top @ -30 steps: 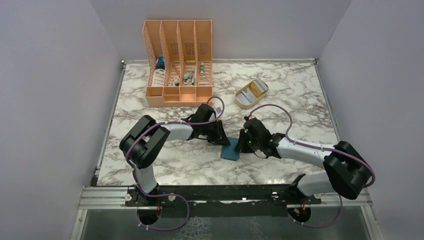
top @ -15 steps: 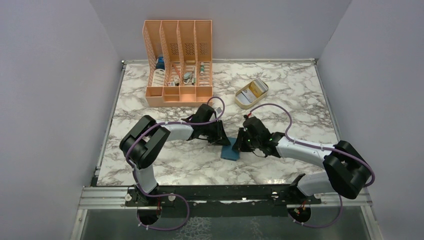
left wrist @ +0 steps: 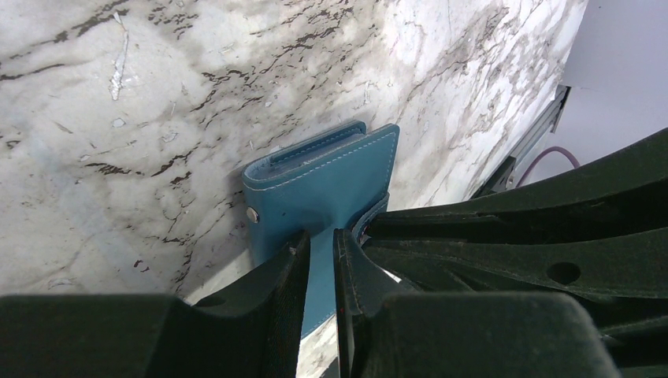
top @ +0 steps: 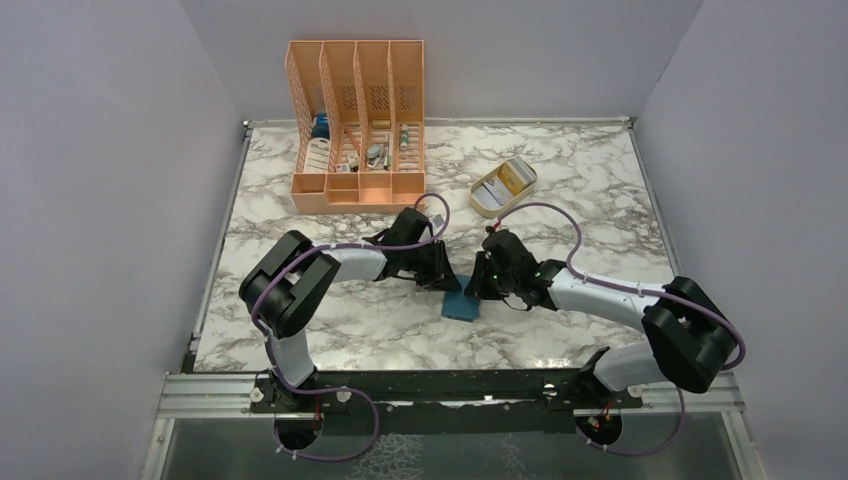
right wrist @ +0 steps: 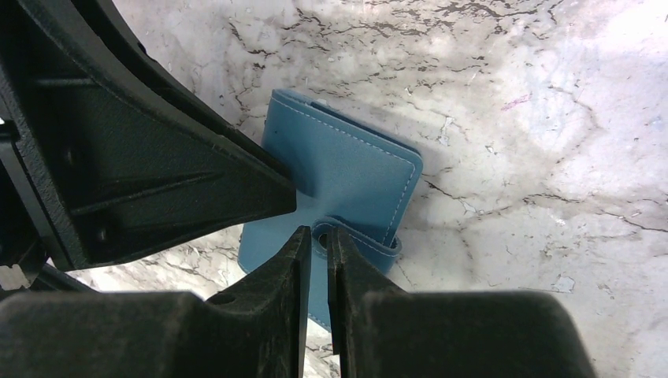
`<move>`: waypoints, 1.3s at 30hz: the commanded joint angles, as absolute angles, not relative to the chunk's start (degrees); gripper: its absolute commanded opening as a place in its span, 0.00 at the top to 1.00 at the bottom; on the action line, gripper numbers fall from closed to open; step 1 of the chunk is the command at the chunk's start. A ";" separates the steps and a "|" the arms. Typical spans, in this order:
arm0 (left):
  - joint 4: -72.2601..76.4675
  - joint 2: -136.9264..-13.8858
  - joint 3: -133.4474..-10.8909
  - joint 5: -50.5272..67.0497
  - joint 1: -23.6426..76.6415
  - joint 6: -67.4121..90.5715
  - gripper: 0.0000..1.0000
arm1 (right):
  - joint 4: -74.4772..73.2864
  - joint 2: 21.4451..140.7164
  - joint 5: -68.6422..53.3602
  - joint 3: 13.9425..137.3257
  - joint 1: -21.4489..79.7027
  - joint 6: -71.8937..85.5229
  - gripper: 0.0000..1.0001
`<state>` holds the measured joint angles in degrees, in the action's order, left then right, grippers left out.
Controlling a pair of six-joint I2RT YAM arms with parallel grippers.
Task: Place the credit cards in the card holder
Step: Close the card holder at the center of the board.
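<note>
The teal-blue card holder (top: 461, 304) lies on the marble between my two grippers. In the left wrist view the card holder (left wrist: 331, 177) shows its pale stud (left wrist: 252, 214). My left gripper (left wrist: 319, 238) is shut on its blue cover, and it also shows in the top view (top: 447, 282). My right gripper (right wrist: 317, 234) is part open at the holder's strap tab (right wrist: 362, 242), and it also shows in the top view (top: 475, 288). The credit cards (top: 503, 183), gold-tan and pale, lie in the beige oval tray (top: 482, 207) at the back right. The holder's inner slots are hidden.
An orange slotted file rack (top: 358, 130) with small items stands at the back left. Grey walls close in the marble table (top: 600, 190) on three sides. Purple cables loop over both arms.
My right gripper has shifted slightly left and away, still at the card holder's strap. The left arm and the holder have stayed in place.
</note>
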<state>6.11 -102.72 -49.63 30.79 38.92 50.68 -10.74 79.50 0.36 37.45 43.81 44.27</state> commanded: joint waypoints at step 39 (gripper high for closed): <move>2.20 -103.58 -47.83 26.94 40.43 49.83 0.77 | -10.19 81.24 0.42 36.79 44.12 43.62 0.84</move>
